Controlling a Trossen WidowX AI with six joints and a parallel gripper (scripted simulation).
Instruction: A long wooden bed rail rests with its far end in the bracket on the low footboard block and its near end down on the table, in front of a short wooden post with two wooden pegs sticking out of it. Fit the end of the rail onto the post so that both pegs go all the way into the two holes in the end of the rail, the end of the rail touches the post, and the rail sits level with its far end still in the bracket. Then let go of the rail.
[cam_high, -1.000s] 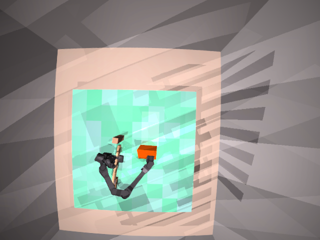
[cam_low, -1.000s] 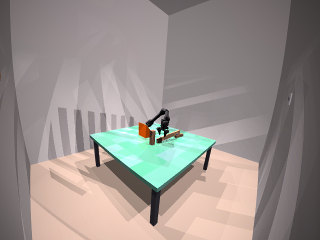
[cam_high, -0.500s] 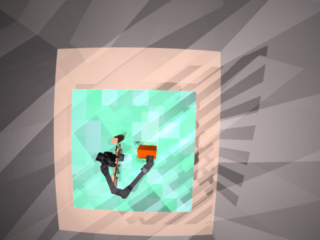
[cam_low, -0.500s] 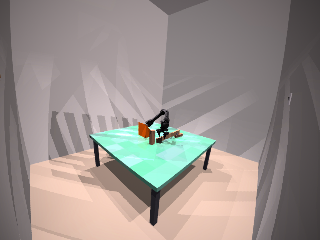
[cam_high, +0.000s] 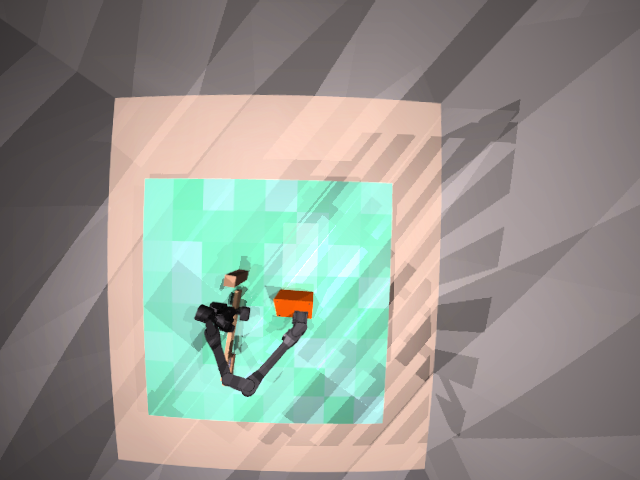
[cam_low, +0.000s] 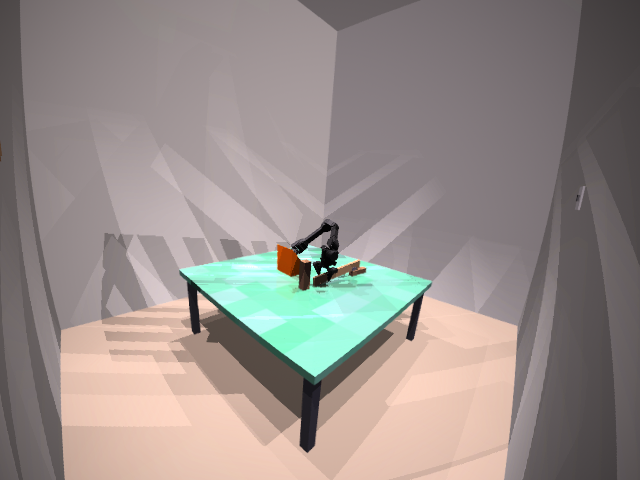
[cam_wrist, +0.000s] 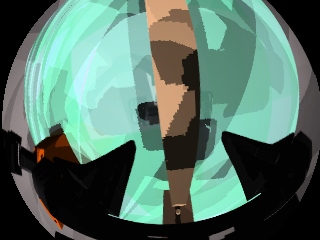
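Note:
The long wooden rail (cam_high: 231, 348) (cam_low: 338, 273) (cam_wrist: 167, 60) lies on the green table (cam_high: 175, 217) (cam_low: 310, 330). Its near end is low, just in front of the short wooden post (cam_high: 235, 279) (cam_low: 304, 274). Its far end lies towards the low footboard block (cam_low: 360, 271), which the arm's elbow hides in the top view. My gripper (cam_high: 231, 313) (cam_low: 322, 268) (cam_wrist: 180, 140) is open and hangs over the rail near its post end, with one finger on each side. The pegs and the holes are too small to make out.
The orange block (cam_high: 293, 302) (cam_low: 286, 259) (cam_wrist: 54, 150) that carries the arm's base stands to the right of the post. The arm bends back over the rail's far end. The table edges are far from the parts.

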